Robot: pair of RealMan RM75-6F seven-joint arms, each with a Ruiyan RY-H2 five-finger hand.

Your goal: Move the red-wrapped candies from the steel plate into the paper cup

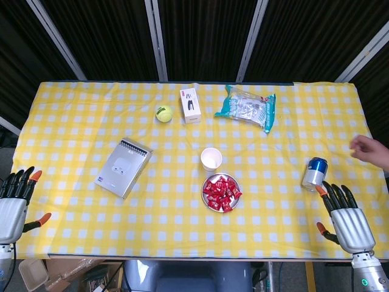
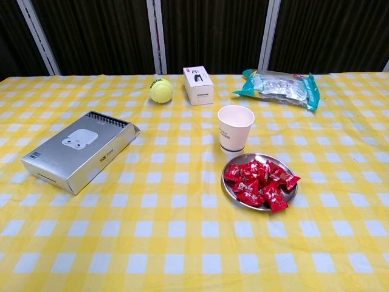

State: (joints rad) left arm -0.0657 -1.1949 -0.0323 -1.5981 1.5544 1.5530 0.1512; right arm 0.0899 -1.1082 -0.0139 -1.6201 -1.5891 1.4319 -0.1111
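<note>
On the yellow-and-white checked tablecloth everything's laid out pretty neatly. Right around the middle sits the steel plate, piled with red-wrapped candies, a whole heap of them, none spilled onto the cloth as far as I can see. The paper cup stands upright just behind the plate on the far side, very close to its rim, though I can't tell if they actually touch. It looks empty from above.

Both robot hands are parked way out at the near corners of the table, well apart from the plate and cup. The left hand hangs off the left edge, fingers stretched out and spread, holding nothing. The right hand is over the near right corner, same deal: fingers fanned apart, nothing in them. Neither one shows up in the chest view.

Other stuff on the table: a silver box with earbuds pictured on it lies flat over to the left, turned at an angle. Toward the back there's a tennis ball just beside a small white box lying flat, and further right a teal-and-clear snack bag lying flat. A blue-topped drink can stands near the right hand, just beyond its fingertips. Somebody's bare hand is poking in from the right edge of the table too, beyond the can.
</note>
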